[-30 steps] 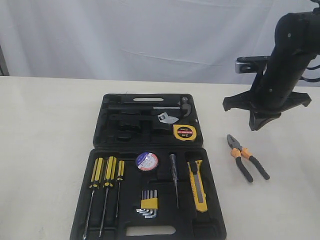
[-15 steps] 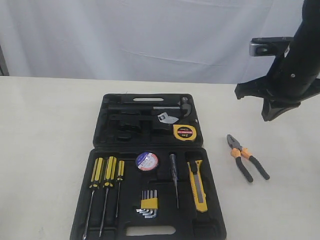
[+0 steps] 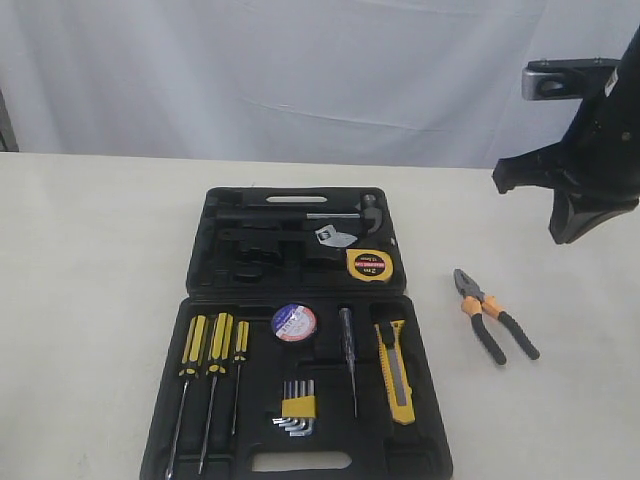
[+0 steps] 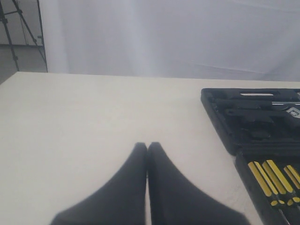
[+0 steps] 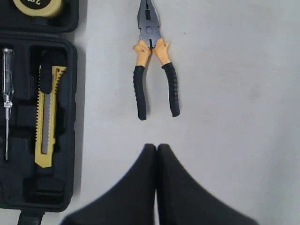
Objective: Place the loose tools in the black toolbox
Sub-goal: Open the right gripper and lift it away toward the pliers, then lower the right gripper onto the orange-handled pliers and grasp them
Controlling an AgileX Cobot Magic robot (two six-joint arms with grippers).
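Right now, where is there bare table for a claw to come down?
Widest: cream table left of the black moulded plastic toolbox. Also open behind it, and right of the orange-black handled pliers. The strip between toolbox and pliers is narrow; the toolbox recesses are crowded.

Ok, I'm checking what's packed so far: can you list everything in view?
toolbox: one, black, open on table
tape measure: one, yellow, toolbox far half
hammer: one, black-silver, far half
tape roll: one, dark, white-blue label, near half
utility knife: one, yellow-black, near half
screwdrivers: three, yellow-black, near half
hex key set: one, yellow clip, near half
clear-handled screwdriver: one, clear, near half
pliers: one, orange-black, table right of toolbox
table: one, cream, under everything
left gripper: one, black, over bare table
right gripper: one, black, raised near pliers
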